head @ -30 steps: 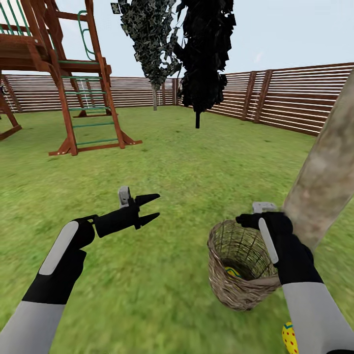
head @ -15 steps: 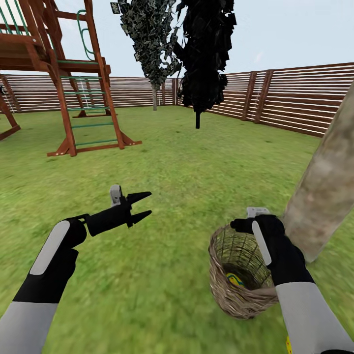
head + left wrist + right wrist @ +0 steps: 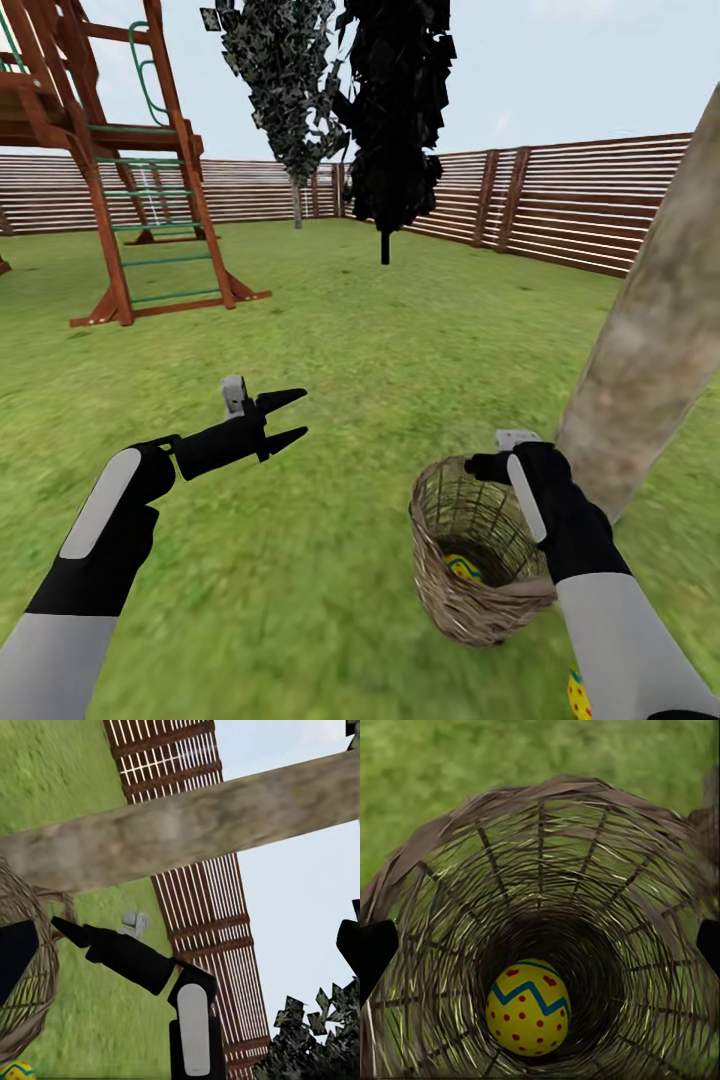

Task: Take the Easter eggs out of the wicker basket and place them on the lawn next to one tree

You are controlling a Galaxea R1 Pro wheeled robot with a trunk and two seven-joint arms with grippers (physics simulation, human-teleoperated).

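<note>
Fenced garden in daylight. Slatted wooden fence (image 3: 560, 200) runs along the far side and right. Far left, red-brown wooden play tower (image 3: 90, 150) with green-rung ladder. Far centre, two thin-trunked trees: grey-green one (image 3: 280, 80) behind, black-leaved one (image 3: 395, 100) nearer. Pale blue hazy sky (image 3: 580, 70) above the fence.

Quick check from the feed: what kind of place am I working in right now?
Most likely a fenced backyard garden: green lawn underfoot, a slatted wooden fence around it, a wooden play frame with a ladder, and a thick tree trunk beside the wicker basket.
</note>
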